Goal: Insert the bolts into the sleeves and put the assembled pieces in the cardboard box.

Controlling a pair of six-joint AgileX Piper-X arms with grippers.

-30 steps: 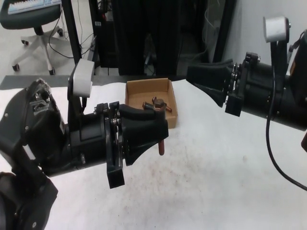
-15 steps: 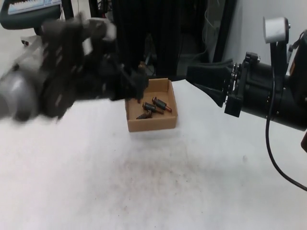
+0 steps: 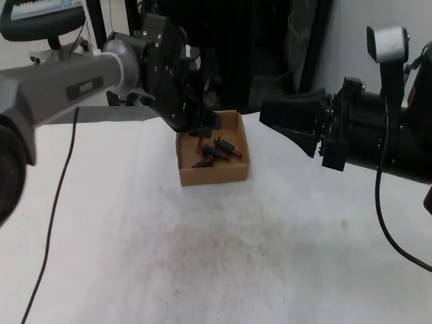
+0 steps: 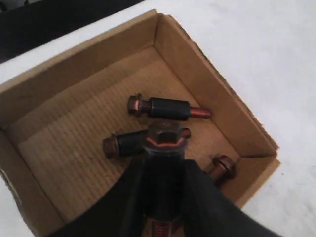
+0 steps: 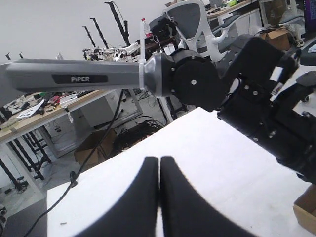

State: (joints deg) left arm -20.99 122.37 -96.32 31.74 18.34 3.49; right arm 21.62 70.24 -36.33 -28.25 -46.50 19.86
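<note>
Left gripper (image 4: 164, 170): jaws pinch copper hex bolt in black sleeve (image 4: 165, 140), lower centre, above brown cardboard box (image 4: 212, 89). Prob. stiff, light, slick metal, so hold mid-sleeve. Right gripper (image 5: 159, 173): jaws pressed together, empty.

The cardboard box (image 4: 207, 91) is brown corrugated board, open at the top, with low walls. Three assembled pieces lie flat on its floor, each a copper-coloured bolt pushed through a black sleeve. One (image 4: 168, 107) lies near the box's middle, with its flanged head at one end and its bare threaded tip sticking out of the other. A second (image 4: 122, 144) lies just beside it, its far end hidden. A third (image 4: 223, 167) lies by a corner of the box, only its head end showing. A fourth assembled piece (image 4: 164, 140) hangs above the box's floor, hex head foremost, its sleeve pinched in the left gripper (image 4: 164, 173).
</note>
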